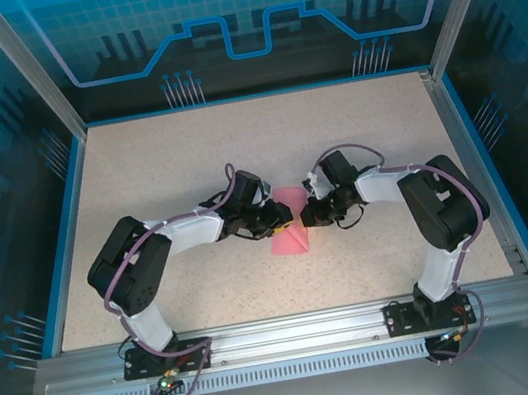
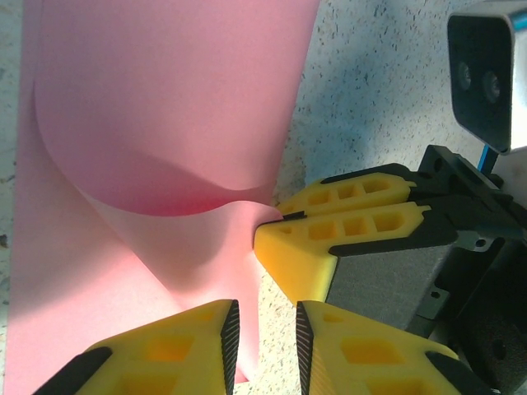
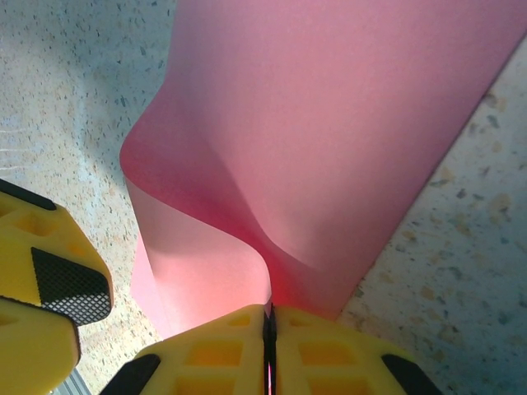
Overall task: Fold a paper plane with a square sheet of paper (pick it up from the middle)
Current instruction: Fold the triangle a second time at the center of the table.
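**Sheet (image 1: 289,241) pinched by right gripper (image 3: 269,317)**

The pink sheet is found near the middle of the speckled table (image 1: 159,174), between the two arms. It is bowed upward in a soft curl, one layer arched over another. Its edge is clamped between the pressed-together fingers of the right gripper. The left gripper (image 2: 268,317) is held just beside that pinch, jaws slightly parted. A corner of the sheet lies beyond the narrow gap there, which is empty.
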Available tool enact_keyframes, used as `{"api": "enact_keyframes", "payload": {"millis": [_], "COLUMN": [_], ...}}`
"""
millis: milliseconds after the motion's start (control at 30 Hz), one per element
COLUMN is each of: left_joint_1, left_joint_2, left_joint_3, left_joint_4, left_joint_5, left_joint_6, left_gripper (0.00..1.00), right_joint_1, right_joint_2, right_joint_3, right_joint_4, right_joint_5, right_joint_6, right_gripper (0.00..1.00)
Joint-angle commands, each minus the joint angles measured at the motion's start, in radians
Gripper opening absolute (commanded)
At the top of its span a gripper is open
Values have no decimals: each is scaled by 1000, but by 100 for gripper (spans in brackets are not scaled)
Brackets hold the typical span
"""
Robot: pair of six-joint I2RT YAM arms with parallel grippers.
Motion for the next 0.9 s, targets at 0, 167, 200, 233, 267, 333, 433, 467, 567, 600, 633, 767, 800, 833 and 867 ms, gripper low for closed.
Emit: {"api": "enact_keyframes", "payload": {"millis": [0, 167, 200, 233, 267, 333, 433, 467, 567, 600, 633, 767, 800, 833, 867], "left_joint_1": [-7, -7, -6, -7, -8, -6, -9, -9, -9, -8, -9, -8, -8, -8, -8], "left_joint_2": [-16, -12, -11, -10, -10, -6, 0, 2, 6, 6, 7, 9, 7, 8, 9], "left_joint_3": [16, 22, 24, 26, 28, 34, 42, 44, 45, 44, 45, 45, 45, 45, 45], "left_joint_4": [-24, -27, -26, -23, -22, -21, -22, -22, -22, -23, -27, -33, -33, -35, -36], "left_joint_5": [4, 5, 6, 5, 7, 10, 10, 9, 13, 13, 13, 10, 10, 10, 10], "left_joint_6": [28, 25, 24, 23, 21, 18, 17, 16, 15, 16, 16, 19, 18, 19, 19], "left_gripper": [27, 27, 27, 27, 26, 24, 23, 22, 22, 22, 22, 21, 21, 21, 21], "right_joint_1": [-15, -15, -15, -15, -15, -15, -15, -15, -15, -15, -15, -15, -15, -15, -15], "right_joint_2": [9, -18, -20, -19, -17, -11, -9, -9, -8, -8, -8, -8, -7, -5, -4], "right_joint_3": [4, -31, -32, -32, -32, -27, -29, -30, -25, -23, -20, -14, -14, -14, -13], "right_joint_4": [-19, -14, -14, -15, -15, -14, -8, -7, -6, -4, -6, -6, -4, -5, -5], "right_joint_5": [-1, 1, 4, 6, 4, 6, 4, 5, 8, 7, 7, 9, 7, 6, 6], "right_joint_6": [-14, -7, -6, -8, -6, -6, -2, -1, 1, 1, 0, 0, 1, 0, 1], "right_gripper": [10, 10, 10, 11, 10, 10, 10, 11, 10, 10, 10, 10, 10, 10, 10]}}
